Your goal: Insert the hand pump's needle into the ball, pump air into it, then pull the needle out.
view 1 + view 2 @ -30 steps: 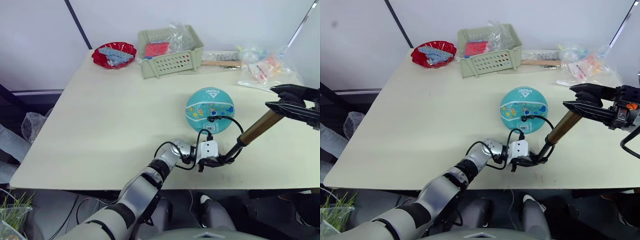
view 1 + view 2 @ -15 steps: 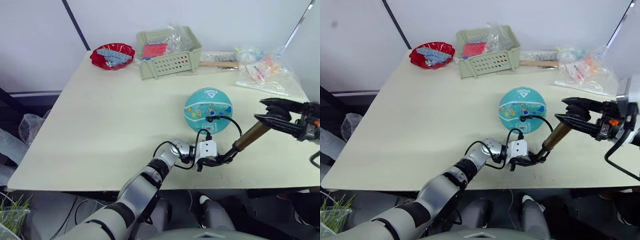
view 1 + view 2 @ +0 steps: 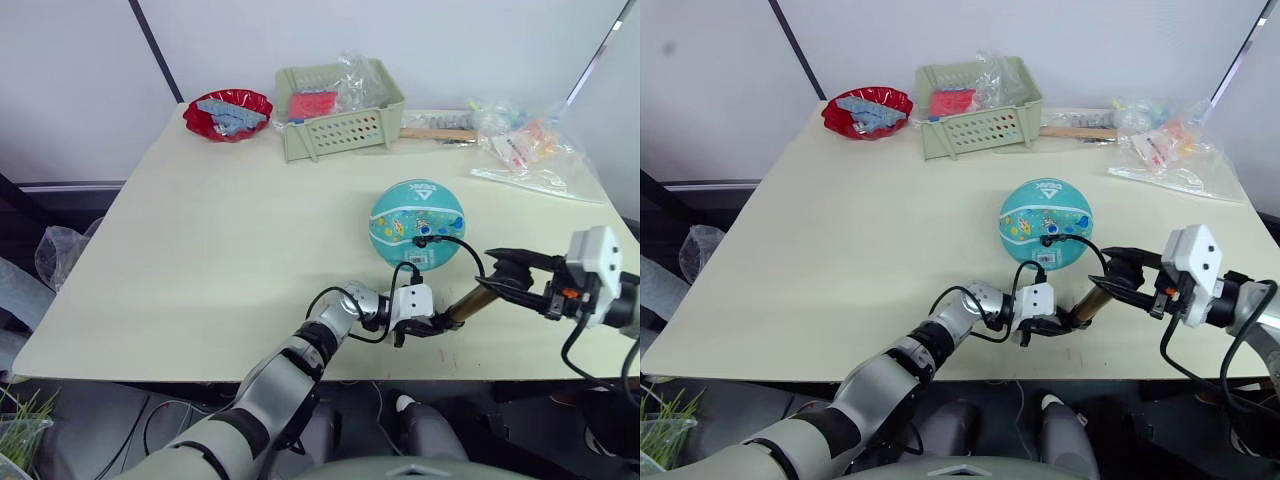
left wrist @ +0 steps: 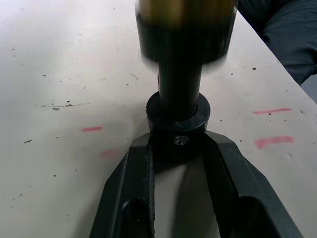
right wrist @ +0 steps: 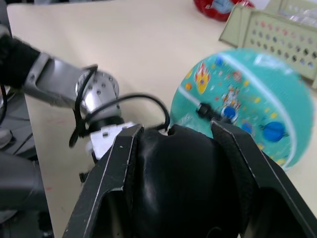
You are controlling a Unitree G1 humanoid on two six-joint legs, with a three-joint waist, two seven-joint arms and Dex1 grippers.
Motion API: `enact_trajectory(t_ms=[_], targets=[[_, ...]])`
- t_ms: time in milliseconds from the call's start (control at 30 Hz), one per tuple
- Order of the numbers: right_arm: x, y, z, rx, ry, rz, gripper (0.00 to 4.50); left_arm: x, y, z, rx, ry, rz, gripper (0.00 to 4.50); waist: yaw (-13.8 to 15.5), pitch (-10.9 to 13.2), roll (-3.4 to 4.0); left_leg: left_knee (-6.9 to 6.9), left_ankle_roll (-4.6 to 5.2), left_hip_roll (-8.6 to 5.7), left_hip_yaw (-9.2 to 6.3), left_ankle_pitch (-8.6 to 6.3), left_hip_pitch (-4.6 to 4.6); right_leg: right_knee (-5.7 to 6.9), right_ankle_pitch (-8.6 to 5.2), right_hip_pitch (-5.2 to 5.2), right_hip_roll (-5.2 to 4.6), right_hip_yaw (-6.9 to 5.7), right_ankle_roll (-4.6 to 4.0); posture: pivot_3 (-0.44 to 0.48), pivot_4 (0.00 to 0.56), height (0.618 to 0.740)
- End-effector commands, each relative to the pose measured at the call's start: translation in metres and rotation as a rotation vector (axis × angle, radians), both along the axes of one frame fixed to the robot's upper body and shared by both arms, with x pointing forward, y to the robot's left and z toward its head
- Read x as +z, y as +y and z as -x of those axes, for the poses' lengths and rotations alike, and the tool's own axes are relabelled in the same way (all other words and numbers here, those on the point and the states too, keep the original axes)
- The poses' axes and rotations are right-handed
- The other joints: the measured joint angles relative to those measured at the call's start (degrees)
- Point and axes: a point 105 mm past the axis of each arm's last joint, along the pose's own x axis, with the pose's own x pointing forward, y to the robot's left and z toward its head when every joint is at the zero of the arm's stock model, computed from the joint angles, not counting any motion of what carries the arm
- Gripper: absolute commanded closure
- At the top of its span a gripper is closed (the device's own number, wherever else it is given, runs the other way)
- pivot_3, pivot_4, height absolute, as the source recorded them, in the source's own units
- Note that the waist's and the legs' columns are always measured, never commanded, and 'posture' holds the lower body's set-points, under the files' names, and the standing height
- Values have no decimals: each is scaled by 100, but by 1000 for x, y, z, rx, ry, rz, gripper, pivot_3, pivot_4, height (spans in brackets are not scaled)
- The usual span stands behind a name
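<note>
The teal ball rests on the table right of centre. The needle's black fitting sits against the ball's near side, its pin hidden, and the thin black hose loops from it to the hand pump. The pump stands upright, its bronze-gold barrel short between my hands. My left gripper is shut on the pump's black base cap near the table's front edge. My right gripper is shut on the pump's black handle knob, just right of the ball.
A red bowl and a green basket stand at the table's far side. A pale wooden stick and clear plastic bags lie at the far right. The table's front edge runs just below my hands.
My right gripper has pushed the pump's handle down toward the left gripper, so the barrel shows much shorter. The left gripper and the ball stay put.
</note>
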Motion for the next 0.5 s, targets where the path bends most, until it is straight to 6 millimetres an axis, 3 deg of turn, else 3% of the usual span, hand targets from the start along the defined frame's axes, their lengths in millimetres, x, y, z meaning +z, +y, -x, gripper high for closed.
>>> enact_trajectory(t_ms=[33,200,500], targets=[[-43,-4,4,2,146,57,2867,-32,23,11,4,92,-140,3520,2,0,2,0,0,-1,0,0,0,0,0,0,0,0,0,0,150,740],[-10,-3,-7,-18,73,-37,2867,-27,22,7,8,88,-133,3520,-2,-2,7,0,0,-4,-2,0,1,0,0,2,-1,1,0,0,150,740],[60,-8,-2,24,-90,-109,2867,-31,21,12,-10,90,-140,3520,7,37,71,-4,1,-11,-4,0,-19,-1,1,-14,-8,2,-2,0,150,740]])
